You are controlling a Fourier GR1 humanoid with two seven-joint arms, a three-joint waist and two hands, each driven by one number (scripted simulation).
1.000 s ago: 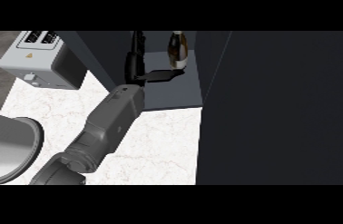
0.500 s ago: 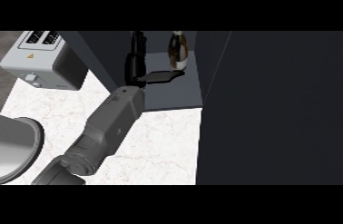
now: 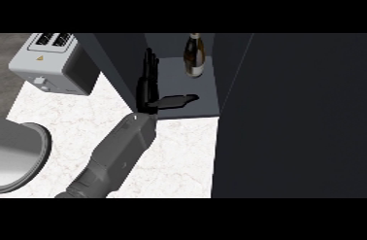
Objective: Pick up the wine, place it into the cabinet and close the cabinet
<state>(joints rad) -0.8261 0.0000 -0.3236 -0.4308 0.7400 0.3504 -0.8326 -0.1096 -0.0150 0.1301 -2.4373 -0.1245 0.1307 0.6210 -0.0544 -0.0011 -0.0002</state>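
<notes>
Wine bottle (image 3: 193,54) stands inside open cabinet (image 3: 205,99), just beside left hand (image 3: 149,83), not touching; fingers (image 3: 150,64) straight, released. We judge placing done; next, pull hand out, swing door (image 3: 301,112) shut.

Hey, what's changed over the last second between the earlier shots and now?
The left hand, fingers straight and open, has drawn back toward the robot, ending farther from the wine bottle and not touching it. Nothing was taken hold of or let go. The bottle stays upright inside the cabinet, which is still open, and the toaster is unmoved.
</notes>
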